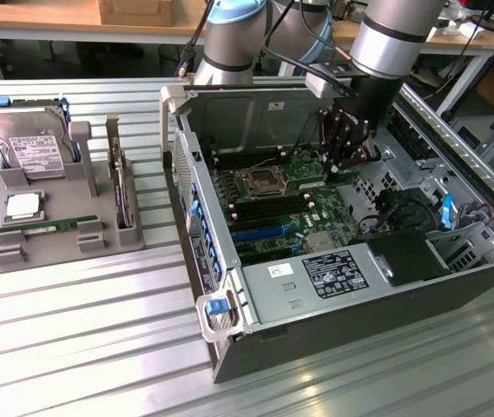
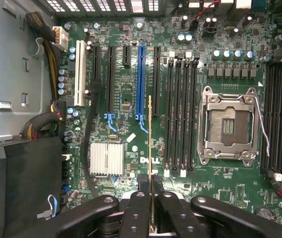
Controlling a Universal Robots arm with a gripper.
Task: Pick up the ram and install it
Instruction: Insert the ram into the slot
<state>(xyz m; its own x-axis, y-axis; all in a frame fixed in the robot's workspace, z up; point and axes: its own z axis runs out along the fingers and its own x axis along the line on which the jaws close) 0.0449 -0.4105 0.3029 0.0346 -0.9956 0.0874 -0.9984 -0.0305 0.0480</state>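
Note:
My gripper (image 1: 340, 161) hangs inside the open computer case, above the motherboard (image 1: 281, 195). In the wrist view the gripper (image 2: 150, 182) is shut on a ram stick (image 2: 150, 139), seen edge-on as a thin gold-green line between the black fingers (image 2: 141, 188). The stick is held over the board between the blue slot (image 2: 141, 79) and a bank of black memory slots (image 2: 180, 119), parallel to them. I cannot tell whether it touches the board. A second green ram stick (image 1: 51, 226) stands on its long edge in the grey tray (image 1: 64, 248) at the exterior view's left.
The tray also holds a silver hard drive (image 1: 25, 143), a square processor chip (image 1: 23, 206) and an upright card (image 1: 121, 187). The open processor socket (image 2: 230, 124) sits beside the slots, with more memory slots (image 2: 279, 119) beyond it. Cables and a black shroud (image 2: 22, 188) crowd one side.

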